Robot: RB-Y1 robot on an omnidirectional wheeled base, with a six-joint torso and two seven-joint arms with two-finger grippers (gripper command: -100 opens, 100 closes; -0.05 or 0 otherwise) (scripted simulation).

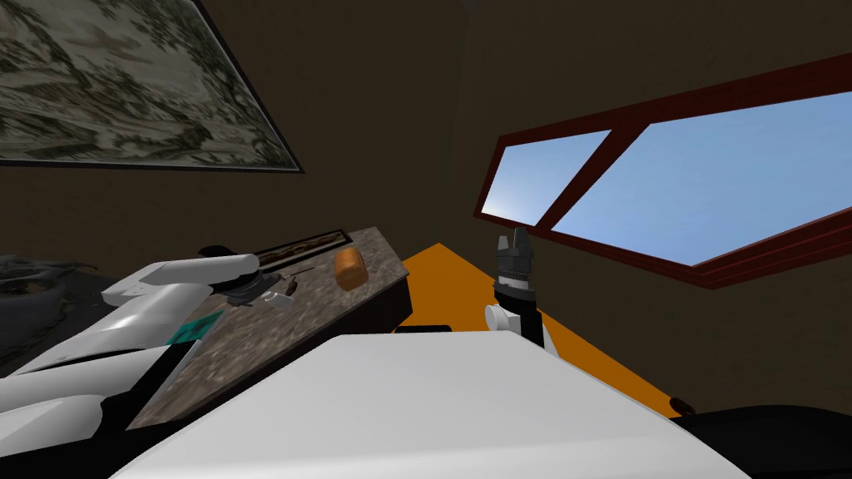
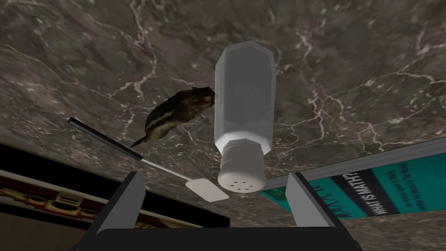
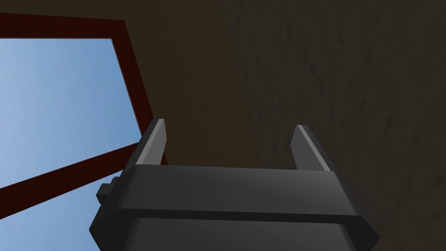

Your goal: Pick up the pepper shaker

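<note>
The pepper shaker [image 2: 244, 109] is a pale, faceted bottle with a white holed cap. It rests on the dark marbled table top [image 2: 357, 61], its cap end toward my left gripper [image 2: 215, 189]. That gripper is open, with a finger on each side of the cap and a little short of it, touching nothing. In the head view the shaker [image 1: 279, 301] is a small white shape just beyond the left gripper [image 1: 252, 293], near the table's middle. My right gripper [image 3: 228, 139] is open and empty, held up [image 1: 514, 243] off the table's right end.
Beside the shaker lie a small brown striped animal figure [image 2: 178, 115] and a black-handled flat utensil [image 2: 148, 163]. A teal book [image 2: 383, 187] lies on its other side. An orange-brown loaf [image 1: 350, 268] sits at the table's far end. Orange floor [image 1: 453, 279] lies beyond.
</note>
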